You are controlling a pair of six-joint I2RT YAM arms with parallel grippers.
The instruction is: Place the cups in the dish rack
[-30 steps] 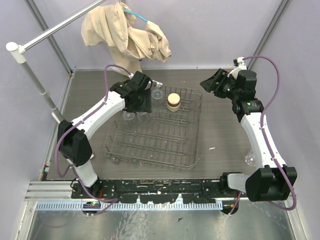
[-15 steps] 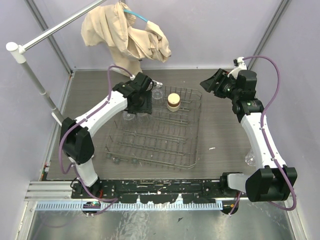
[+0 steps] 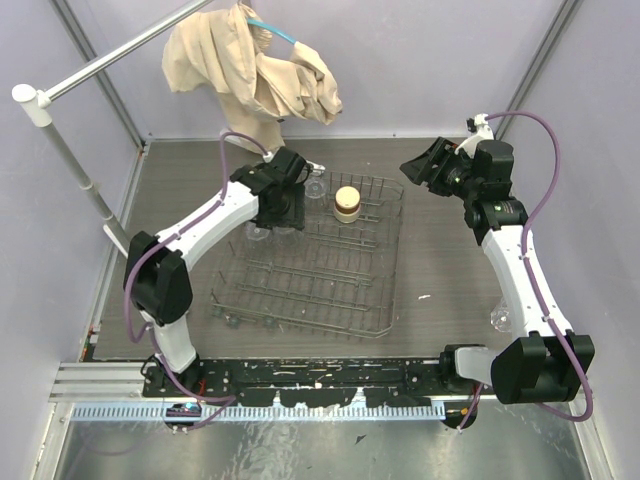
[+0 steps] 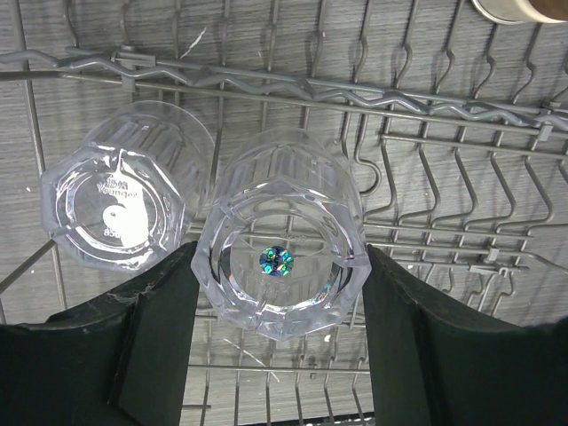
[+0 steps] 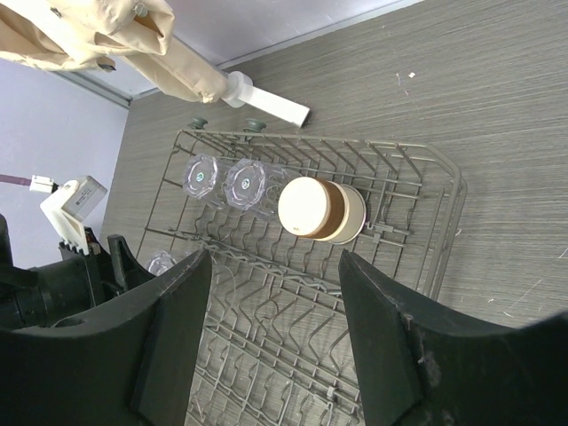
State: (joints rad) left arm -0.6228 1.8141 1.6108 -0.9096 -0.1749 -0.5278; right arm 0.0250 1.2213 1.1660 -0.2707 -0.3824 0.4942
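**Left arm is working a clear tumbler into the rack's far left corner**

The left gripper is reaching down over the dish rack near its far left corner. Its fingers are standing on either side of a clear tumbler. This tumbler is base up at the prongs (probably so that water can drain out of it). The fingers are lying right against its walls, but I cannot tell whether they are squeezing it or letting it go. A second tumbler is standing just beside it, also base up, toward the rack's left edge.

Along the rack's far edge a third tumbler, a fourth tumbler and the tan cup are sitting side by side, bases up.

The right gripper is hovering released and empty beyond the rack's far right corner. In my judgement it is keeping out of the left arm's way. What seems to be a loose tumbler is waiting near the right edge of the tabletop, so the loading is not finished.
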